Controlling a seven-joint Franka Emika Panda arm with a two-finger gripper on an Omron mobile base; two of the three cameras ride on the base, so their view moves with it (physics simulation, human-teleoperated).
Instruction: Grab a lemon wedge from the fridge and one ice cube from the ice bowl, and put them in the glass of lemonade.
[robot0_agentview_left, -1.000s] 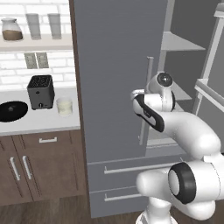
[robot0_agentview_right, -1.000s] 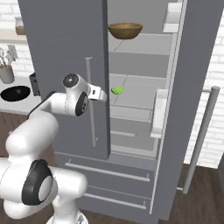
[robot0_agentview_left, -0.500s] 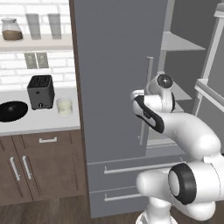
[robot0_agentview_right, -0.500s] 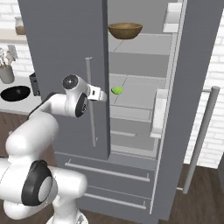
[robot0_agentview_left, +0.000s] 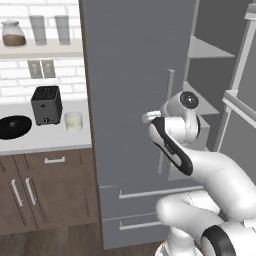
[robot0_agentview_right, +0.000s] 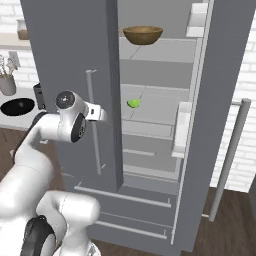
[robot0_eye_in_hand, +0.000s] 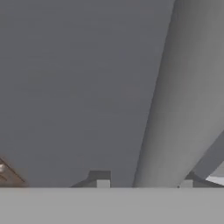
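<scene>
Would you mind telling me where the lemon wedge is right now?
In the right base view, the lemon wedge lies on a middle shelf inside the open fridge, below the brown wooden bowl.

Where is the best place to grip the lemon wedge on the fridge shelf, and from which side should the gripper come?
The lemon wedge lies low on a bare shelf of the fridge, the right door swung open. Probably best: come in from the open front, a little above, fingers closing across its narrow sides. It is small and flat, so a grip low near the shelf seems safest.
</scene>
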